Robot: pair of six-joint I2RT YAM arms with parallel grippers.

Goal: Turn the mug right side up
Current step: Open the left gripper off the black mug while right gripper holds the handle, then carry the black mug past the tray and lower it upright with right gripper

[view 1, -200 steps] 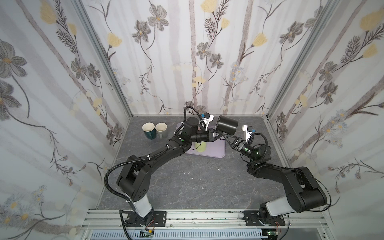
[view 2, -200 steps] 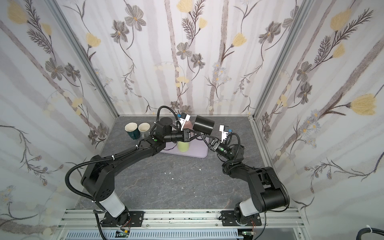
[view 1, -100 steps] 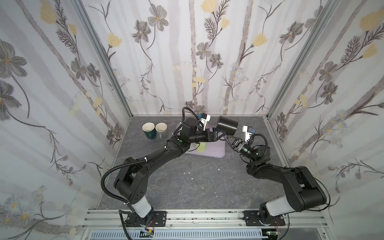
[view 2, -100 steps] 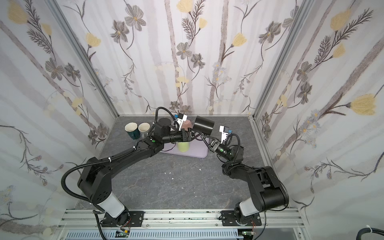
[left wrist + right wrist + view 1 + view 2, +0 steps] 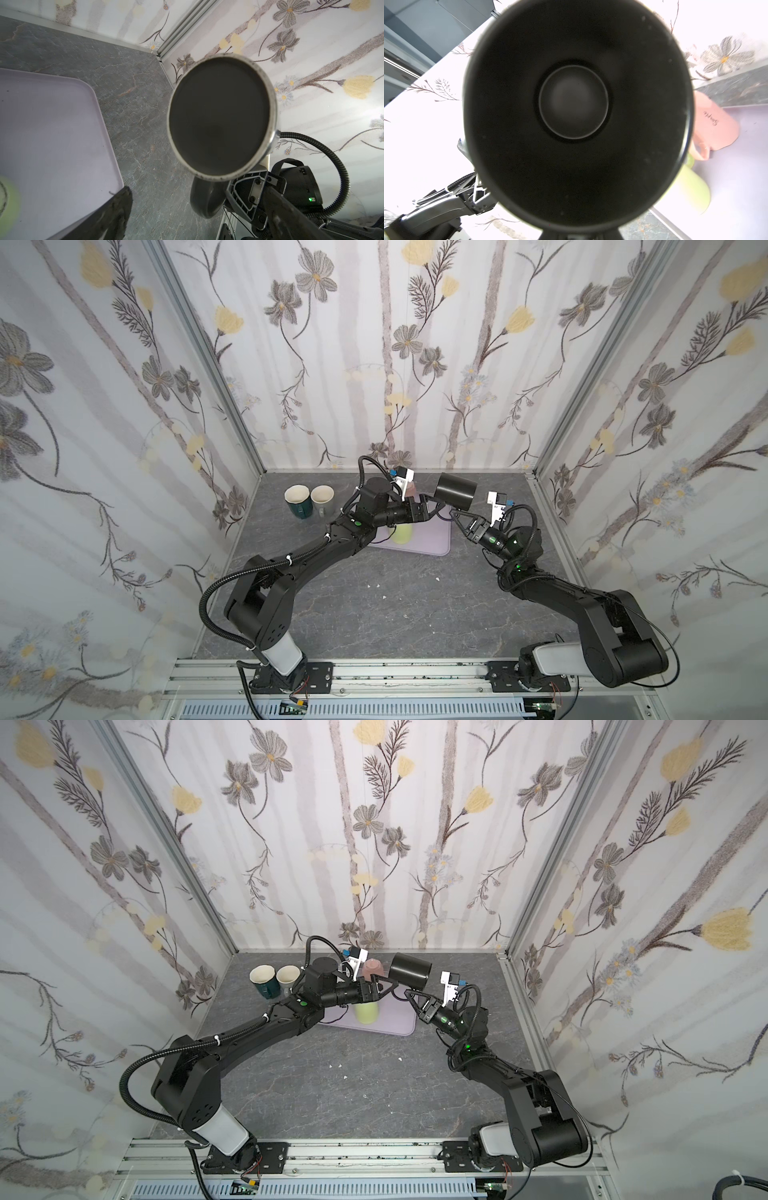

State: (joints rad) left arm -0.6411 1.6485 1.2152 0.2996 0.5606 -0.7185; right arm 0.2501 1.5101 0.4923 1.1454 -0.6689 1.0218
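Plainly, the black mug (image 5: 454, 490) hangs on its side in the air over the table (image 5: 374, 605), beside the purple tray (image 5: 440, 541). Hard, glazed, likely slippery and breakable, it is best held by the handle (image 5: 202, 199), where the right fingers (image 5: 247, 187) pinch it; the left fingers (image 5: 116, 207) stand spread just beside it.

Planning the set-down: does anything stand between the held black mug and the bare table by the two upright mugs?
Yes: the left gripper, jaws open, and its arm lie across that path, right beside the black mug in the right gripper.
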